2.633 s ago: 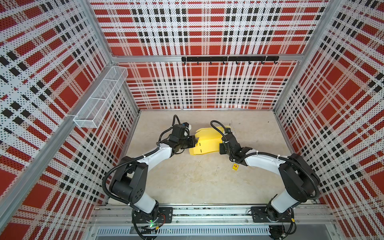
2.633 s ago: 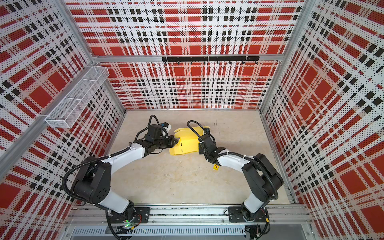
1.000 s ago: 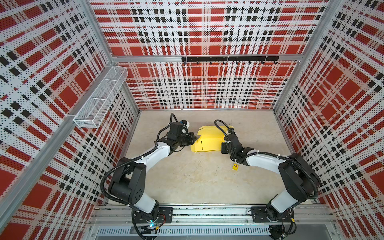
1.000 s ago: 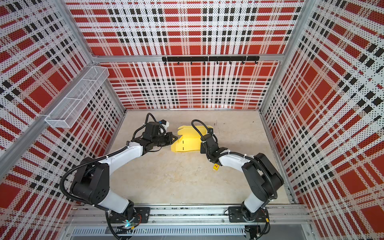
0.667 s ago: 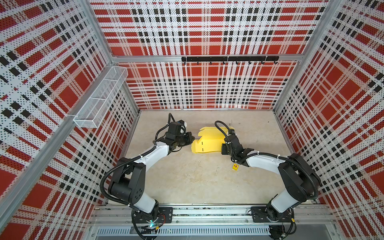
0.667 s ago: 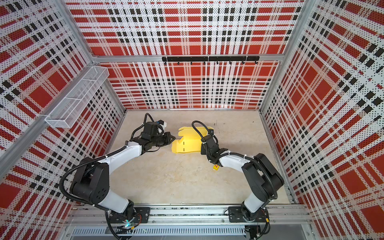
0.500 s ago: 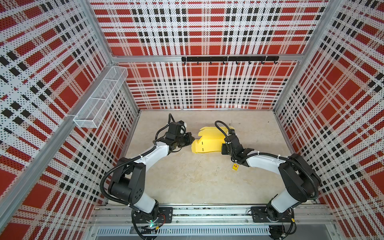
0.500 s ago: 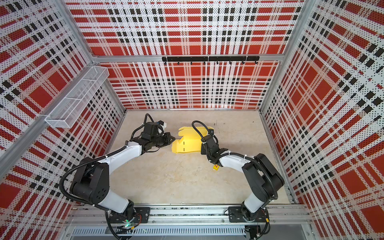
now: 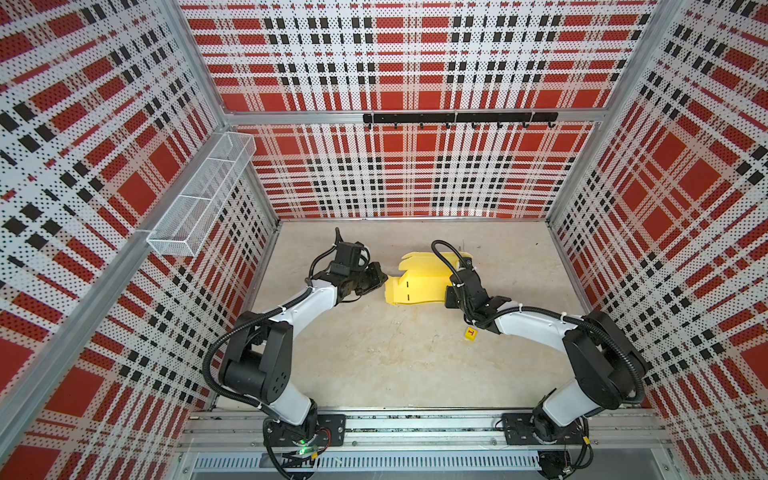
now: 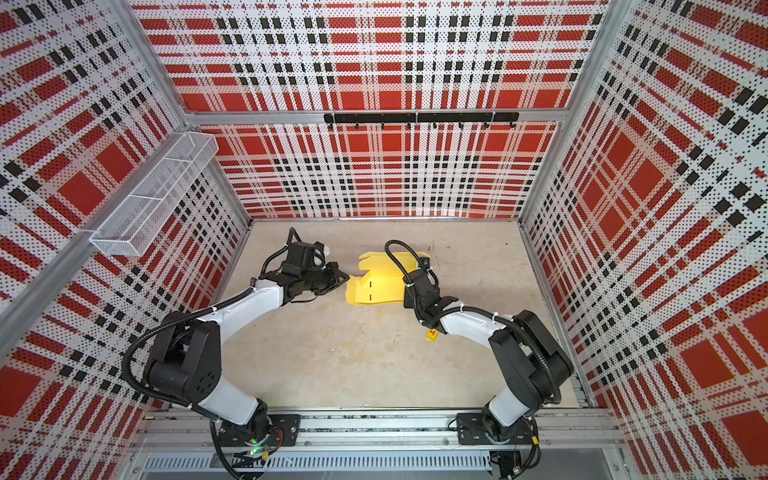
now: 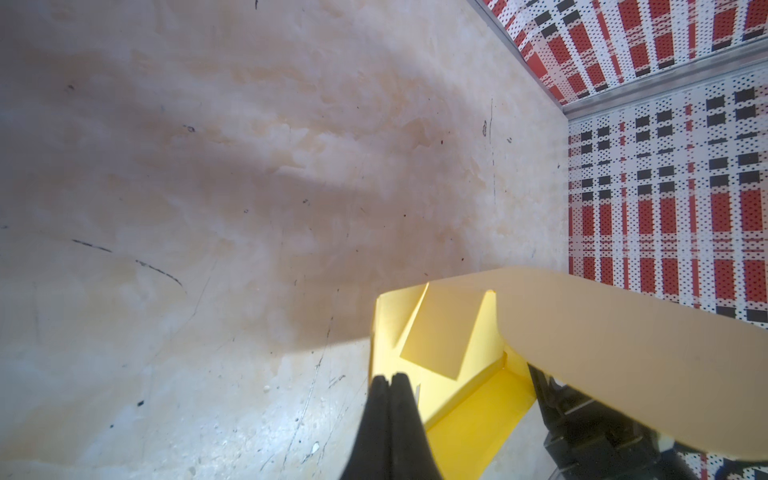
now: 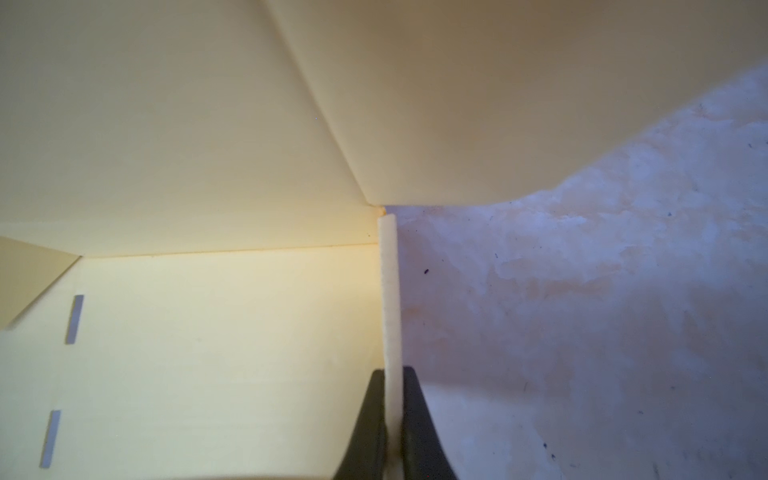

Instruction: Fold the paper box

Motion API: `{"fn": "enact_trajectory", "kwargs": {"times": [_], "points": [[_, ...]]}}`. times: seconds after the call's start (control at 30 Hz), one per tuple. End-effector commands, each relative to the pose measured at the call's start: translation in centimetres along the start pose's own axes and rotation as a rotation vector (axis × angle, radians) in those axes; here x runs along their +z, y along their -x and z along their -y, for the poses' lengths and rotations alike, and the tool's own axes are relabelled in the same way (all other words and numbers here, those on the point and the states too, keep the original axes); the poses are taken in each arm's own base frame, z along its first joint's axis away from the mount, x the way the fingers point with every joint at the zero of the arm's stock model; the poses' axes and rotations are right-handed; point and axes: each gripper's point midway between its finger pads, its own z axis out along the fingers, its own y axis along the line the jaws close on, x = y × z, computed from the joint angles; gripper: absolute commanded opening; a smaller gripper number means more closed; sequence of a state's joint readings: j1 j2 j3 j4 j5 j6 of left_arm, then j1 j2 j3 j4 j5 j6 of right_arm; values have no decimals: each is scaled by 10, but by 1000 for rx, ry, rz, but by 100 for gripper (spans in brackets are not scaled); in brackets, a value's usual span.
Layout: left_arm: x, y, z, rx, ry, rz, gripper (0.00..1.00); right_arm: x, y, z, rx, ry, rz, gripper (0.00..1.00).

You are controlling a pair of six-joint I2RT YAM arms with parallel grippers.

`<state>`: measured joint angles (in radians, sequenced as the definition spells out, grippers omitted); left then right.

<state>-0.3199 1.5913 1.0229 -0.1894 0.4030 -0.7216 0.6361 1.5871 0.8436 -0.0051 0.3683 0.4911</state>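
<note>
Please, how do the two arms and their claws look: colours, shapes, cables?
The left arm and right arm have white curved link shells and black, rounded joint housings. A black cable runs along each, tied with white zip ties. The left claw and right claw have slim, black, tapering fingers.

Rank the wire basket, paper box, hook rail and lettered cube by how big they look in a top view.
1. wire basket, though it hangs nearer the camera, so its lead is unsure
2. paper box, partly hidden
3. hook rail: longest, but very thin
4. lettered cube, clearly smallest
</note>
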Motion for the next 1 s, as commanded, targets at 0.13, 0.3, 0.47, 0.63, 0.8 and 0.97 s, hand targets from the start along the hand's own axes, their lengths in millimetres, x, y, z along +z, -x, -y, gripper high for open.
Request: {"fn": "enact_trajectory", "kwargs": {"times": [0.13, 0.3, 0.47, 0.63, 0.8, 0.97], "points": [[-3, -2, 18, -79, -25, -8, 0, -15, 26, -5, 39, 1, 85, 5], [-3, -4, 18, -95, -16, -4, 0, -21, 31, -2, 45, -7, 107, 5], [-1, -5, 23, -115, -31, -15, 0, -22, 29, -6, 33, -12, 109, 5], [-14, 6, 38, -129, -68, -12, 0, -18, 25, -5, 32, -22, 94, 5], [-21, 15, 41, -155, -73, -2, 0, -19, 26, -3, 35, -35, 100, 5], [-16, 10, 36, -199, -52, -14, 0, -20, 29, -8, 26, -30, 107, 5]]}}
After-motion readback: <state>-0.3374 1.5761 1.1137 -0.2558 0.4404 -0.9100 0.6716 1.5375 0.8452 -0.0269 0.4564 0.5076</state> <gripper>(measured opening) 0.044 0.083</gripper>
